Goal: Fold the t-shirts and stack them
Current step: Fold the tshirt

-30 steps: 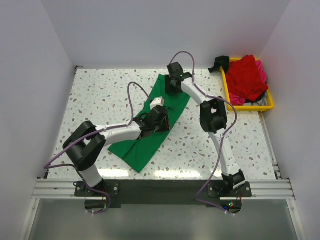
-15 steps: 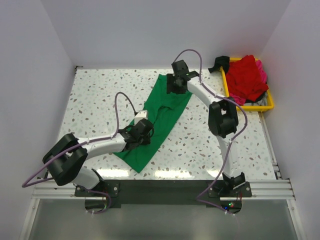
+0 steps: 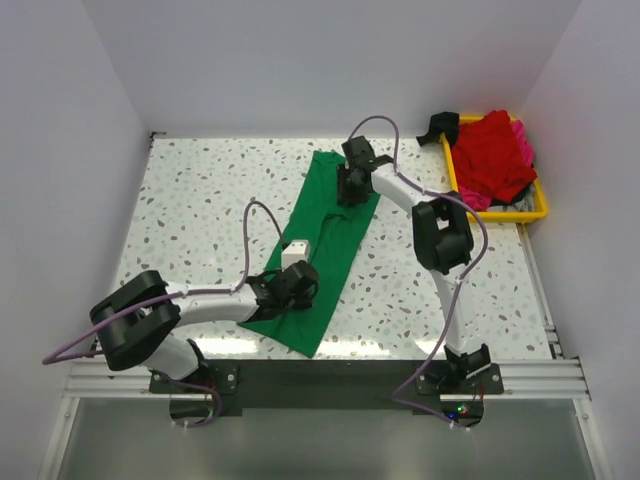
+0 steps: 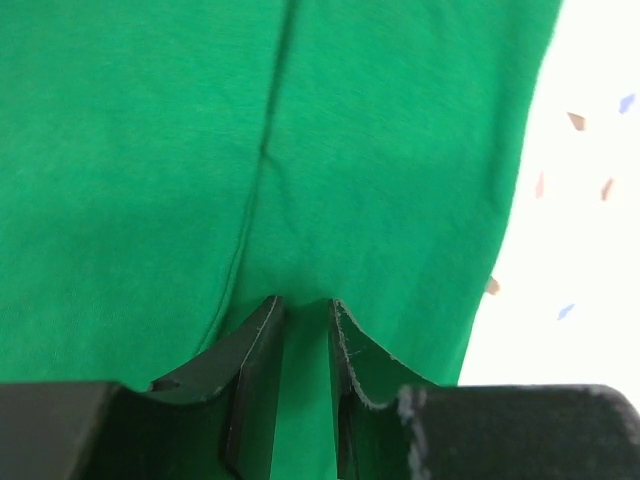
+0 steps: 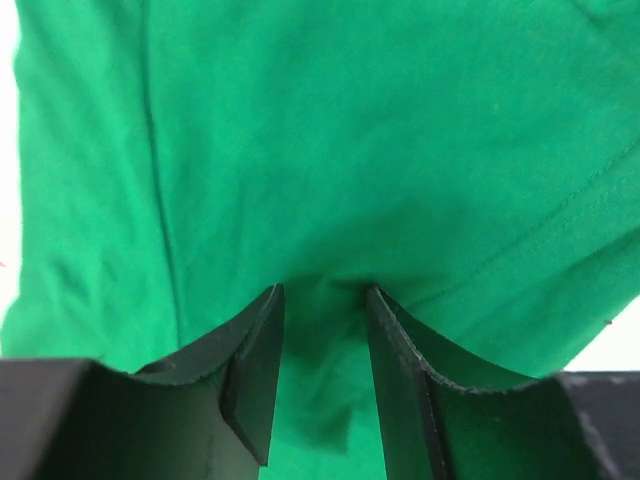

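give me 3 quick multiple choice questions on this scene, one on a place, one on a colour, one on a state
1. Where does the tray sit?
A. near left corner
B. far right of the table
C. dead centre

2. What colour is the shirt lying on the table?
A. green
B. red
C. pink

3. How does that shirt lie?
A. balled up in the tray
B. draped over an arm
C. flat, in a long narrow strip

Answers:
1 B, the top view shows the yellow tray against the far right edge.
2 A, both wrist views are filled with green cloth.
3 C, it runs as a slanted band from the far middle towards the near left.
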Available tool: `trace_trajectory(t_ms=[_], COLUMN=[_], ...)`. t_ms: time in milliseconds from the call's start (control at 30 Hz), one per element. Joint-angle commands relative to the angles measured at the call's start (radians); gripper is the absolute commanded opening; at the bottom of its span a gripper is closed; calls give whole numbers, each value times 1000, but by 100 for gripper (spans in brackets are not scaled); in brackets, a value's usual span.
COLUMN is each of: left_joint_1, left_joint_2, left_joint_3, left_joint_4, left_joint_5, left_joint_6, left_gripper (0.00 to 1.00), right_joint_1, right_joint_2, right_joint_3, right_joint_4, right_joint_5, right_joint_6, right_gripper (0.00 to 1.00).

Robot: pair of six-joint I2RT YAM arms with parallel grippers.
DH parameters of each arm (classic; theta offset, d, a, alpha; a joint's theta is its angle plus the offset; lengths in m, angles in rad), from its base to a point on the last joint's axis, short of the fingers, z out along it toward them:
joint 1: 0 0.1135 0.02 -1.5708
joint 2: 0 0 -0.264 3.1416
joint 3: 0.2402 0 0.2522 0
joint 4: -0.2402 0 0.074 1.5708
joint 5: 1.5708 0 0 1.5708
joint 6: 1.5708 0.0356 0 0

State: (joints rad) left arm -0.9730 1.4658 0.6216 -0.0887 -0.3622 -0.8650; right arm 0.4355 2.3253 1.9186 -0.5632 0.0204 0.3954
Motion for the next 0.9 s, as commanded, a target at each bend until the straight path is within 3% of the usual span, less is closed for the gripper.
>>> trace_trajectory(t_ms=[0,400,700,867], left_joint_1=[-64,-81,-49,31], left_joint_2=[65,218,53,-67], left_joint_3=[6,233,236,138], left_joint_4=[29,73,35,-51], left_joint_5=[81,163,149,112], left_joint_6=[-112,-95,-63,-22], left_gripper=[29,30,38,40], right_joint_1=[-1,-9,-9,-9], right_joint_2=[58,246,94,-85], right_joint_3=[86,381,376,262], right_joint_4=[-18,-118,-115,-118], right_joint_5=[29,55,55,59], right_joint_6=[-50,-167,-188,-161], right_gripper=[43,44,63,65])
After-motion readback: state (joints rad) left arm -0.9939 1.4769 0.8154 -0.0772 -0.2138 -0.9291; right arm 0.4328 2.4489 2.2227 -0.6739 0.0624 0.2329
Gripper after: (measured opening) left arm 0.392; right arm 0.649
